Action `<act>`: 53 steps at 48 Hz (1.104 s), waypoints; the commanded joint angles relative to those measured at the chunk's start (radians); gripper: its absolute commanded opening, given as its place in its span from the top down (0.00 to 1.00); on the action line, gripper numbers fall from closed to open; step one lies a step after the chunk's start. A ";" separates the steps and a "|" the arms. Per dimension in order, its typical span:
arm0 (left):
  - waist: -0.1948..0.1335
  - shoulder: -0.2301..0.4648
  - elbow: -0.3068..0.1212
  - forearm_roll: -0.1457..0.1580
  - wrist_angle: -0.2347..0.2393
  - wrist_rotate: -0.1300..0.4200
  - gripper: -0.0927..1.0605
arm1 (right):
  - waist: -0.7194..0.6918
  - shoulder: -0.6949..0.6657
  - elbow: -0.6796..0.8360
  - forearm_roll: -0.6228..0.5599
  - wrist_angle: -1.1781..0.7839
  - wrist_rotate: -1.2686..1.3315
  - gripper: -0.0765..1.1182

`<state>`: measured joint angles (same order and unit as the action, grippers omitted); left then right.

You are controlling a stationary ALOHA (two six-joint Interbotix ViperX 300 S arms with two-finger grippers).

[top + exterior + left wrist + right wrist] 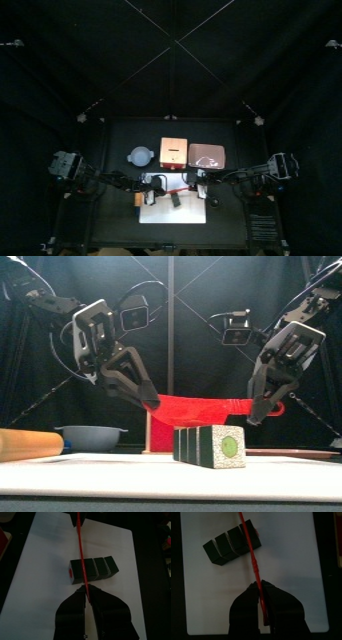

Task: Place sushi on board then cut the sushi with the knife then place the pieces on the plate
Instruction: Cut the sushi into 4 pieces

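Top view: white cutting board (181, 216) at the middle of the table's front edge. Blue-grey bowl (142, 155), pale wooden box (174, 152) and pink tray (207, 154) stand in a row behind the board, bowl nearest the table's left edge, tray nearest the right. A tan cylindrical toy (139, 198) lies at the board's left edge. Both arms reach in over the board; their jaws are too small to read here. Front view: left gripper (144, 402) and right gripper (262, 410), each tilted inward, jaws narrow and clamped on opposite ends of the red knife (230, 406), which is carried level between them. Sushi roll (211, 446), dark green blocks with a pale square end face with a round green centre, sits on the board below the knife; whether they touch cannot be told. Left wrist view: jaws pinched on the blade, which runs edge-on across the roll at the seam behind its end block; the roll lies near the board's middle. Right wrist view: jaws likewise closed on the knife, the blade crossing the roll's end.
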<state>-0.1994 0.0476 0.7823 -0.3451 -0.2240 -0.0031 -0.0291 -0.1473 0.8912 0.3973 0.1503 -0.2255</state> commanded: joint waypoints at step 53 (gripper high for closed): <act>-0.075 0.060 -0.054 -0.080 0.043 0.002 0.52 | -0.041 -0.005 0.005 0.015 -0.006 0.006 0.82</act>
<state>-0.2255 0.1135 0.7440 -0.4264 -0.1948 -0.0031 -0.0322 -0.1396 0.9004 0.4050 0.1519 -0.2270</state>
